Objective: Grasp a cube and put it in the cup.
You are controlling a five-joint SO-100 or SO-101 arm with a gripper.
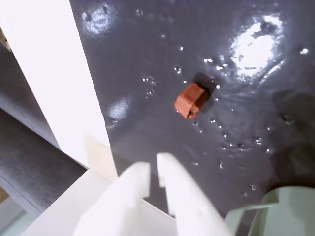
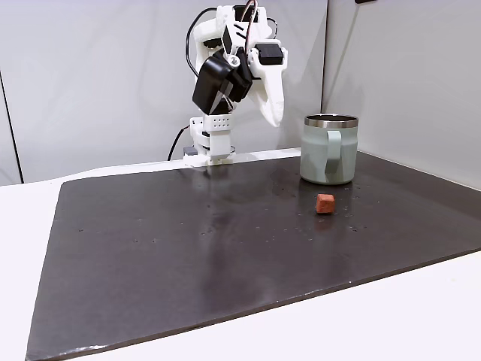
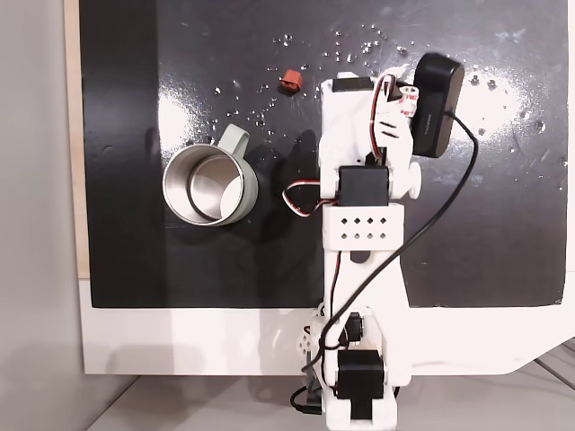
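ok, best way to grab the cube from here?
Come straight down on the cube with the pincer opened, jaws on two opposite flat side faces. It lies alone on the mat, skewed relative to the fingers in the wrist view, so rotating the wrist to square up probably helps. The cup stands apart, leaving room on all sides.

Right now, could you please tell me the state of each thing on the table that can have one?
Small reddish-orange cube: lying loose on the dark mat, not held, outside the mug.
Pale grey-green mug with steel rim: upright, open at the top, empty inside in the fixed view from above.
White gripper: raised off the mat, fingers nearly closed with a narrow gap, holding nothing.
Dark mat: flat, glossy, speckled with small marks.
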